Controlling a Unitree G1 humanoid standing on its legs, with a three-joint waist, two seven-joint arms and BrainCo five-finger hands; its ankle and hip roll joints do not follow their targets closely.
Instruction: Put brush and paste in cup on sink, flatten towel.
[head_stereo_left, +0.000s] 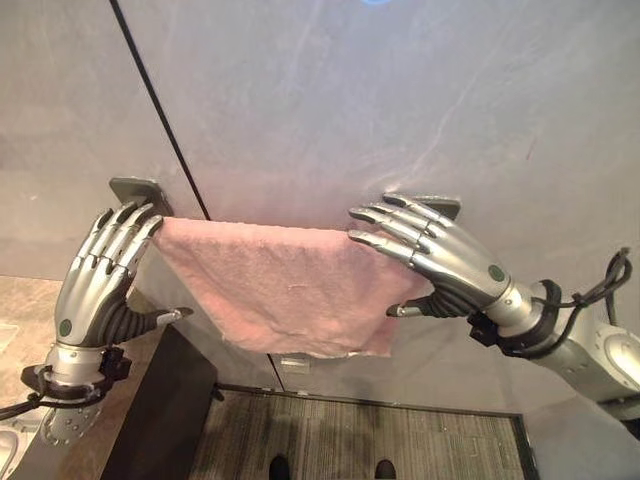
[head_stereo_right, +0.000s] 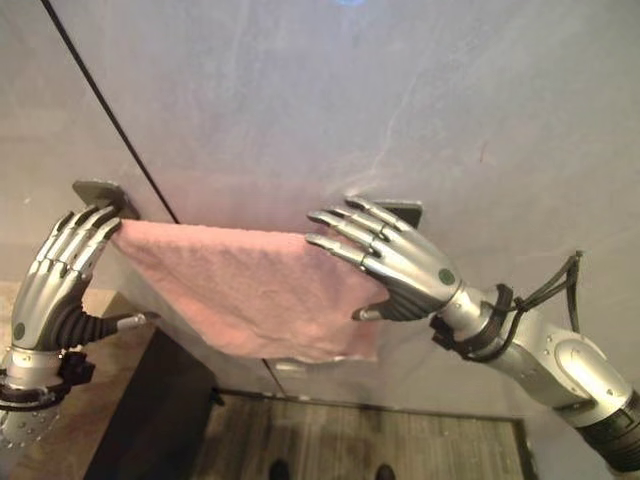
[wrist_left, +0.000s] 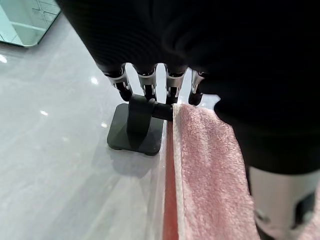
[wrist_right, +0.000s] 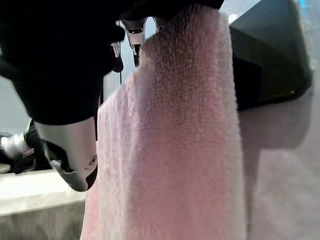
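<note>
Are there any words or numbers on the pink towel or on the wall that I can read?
None: no words, numbers or signs can be read.
The pink towel is plain.
The grey wall is bare.
The dark rail brackets carry no label.
The left hand and right hand, one at each end of the towel, show no print.

1. I stood in a bathroom: a pink towel (head_stereo_left: 280, 285) hung over a rail held by dark wall brackets (wrist_left: 135, 127).
2. The wall (head_stereo_left: 400, 90) before me was grey, glossy marble-look panelling.
3. Below lay a grey striped floor (head_stereo_left: 360, 435) and a beige table (head_stereo_left: 20, 300).
</note>
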